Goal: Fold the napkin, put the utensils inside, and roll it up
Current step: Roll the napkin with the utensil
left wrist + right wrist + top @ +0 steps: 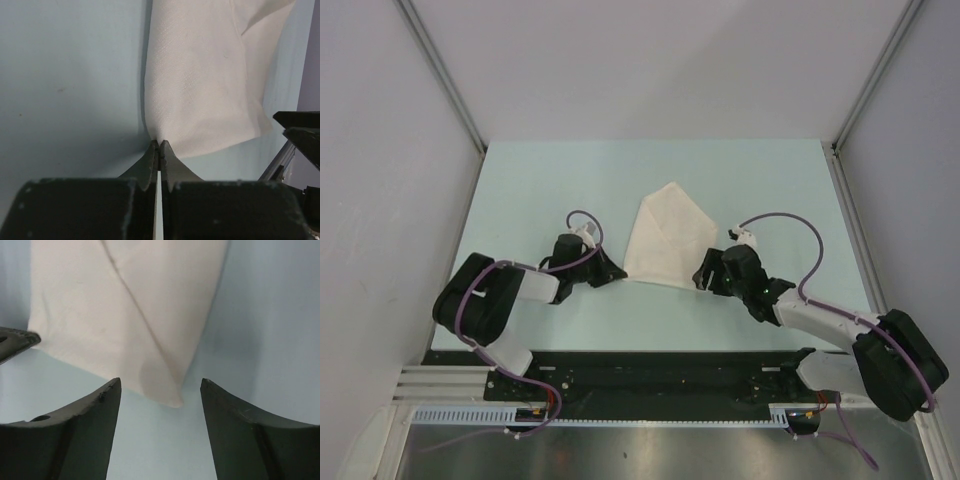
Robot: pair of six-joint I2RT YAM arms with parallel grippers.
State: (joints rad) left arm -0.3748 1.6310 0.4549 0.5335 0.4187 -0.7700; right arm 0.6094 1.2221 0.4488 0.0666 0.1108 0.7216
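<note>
pale green surface (520,200), white walls. left pincer (159,145) closed, apparently pinching the near corner of the white folded cloth napkin (200,90). right pincer (160,381) wide, other near corner just ahead between its fingers. knife not visible. advance right, clamp that corner squarely, roll both sides evenly.

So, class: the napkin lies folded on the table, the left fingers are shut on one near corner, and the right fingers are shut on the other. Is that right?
Not quite. The right wrist view shows the right fingers open, standing apart on either side of the napkin corner. The rest holds: the napkin is folded and the left fingers are shut on a corner.
</note>
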